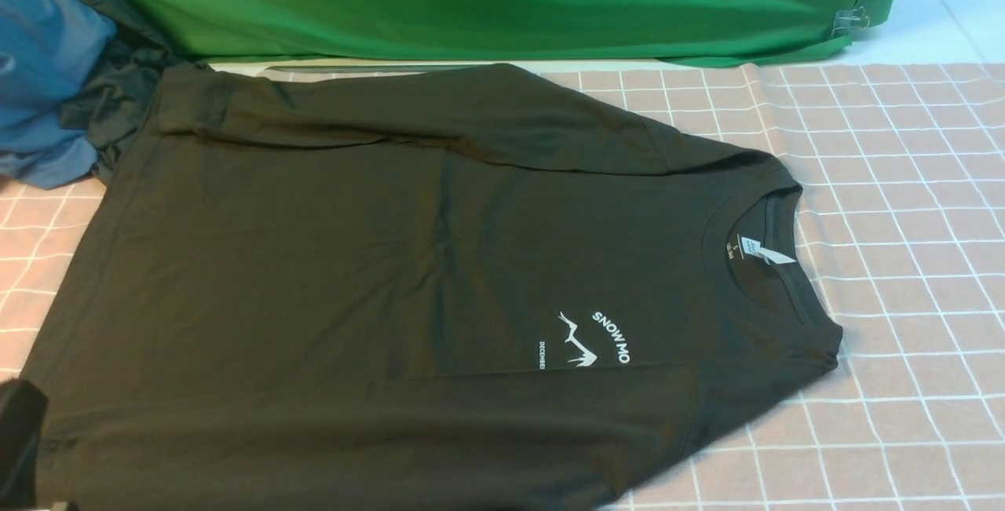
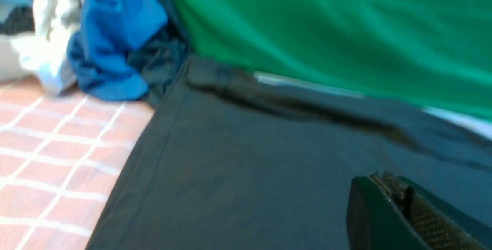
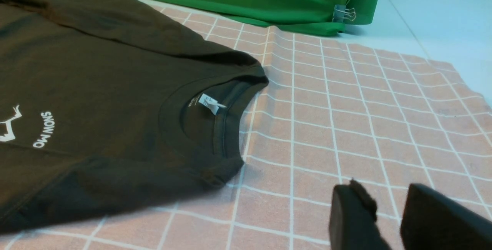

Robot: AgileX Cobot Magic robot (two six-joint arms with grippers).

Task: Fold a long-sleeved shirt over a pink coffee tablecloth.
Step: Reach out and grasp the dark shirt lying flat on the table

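Right gripper (image 3: 388, 211): your jaws stand partly apart with nothing between them, over bare pink coffee tablecloth (image 1: 903, 260).
Left gripper (image 2: 396, 194): your fingers are pressed together, gripping nothing that shows, over the long-sleeved shirt (image 2: 250, 165).
Open room: the tablecloth's right side lies bare, and its far edge meets a green cloth (image 1: 510, 1).
Far left corner: a blue cloth (image 1: 47, 63) and a dark grey-green cloth (image 1: 118, 95) crowd the shirt's hem.
Shirt: black, flat, print up, collar toward the right edge, far sleeve folded along the body.
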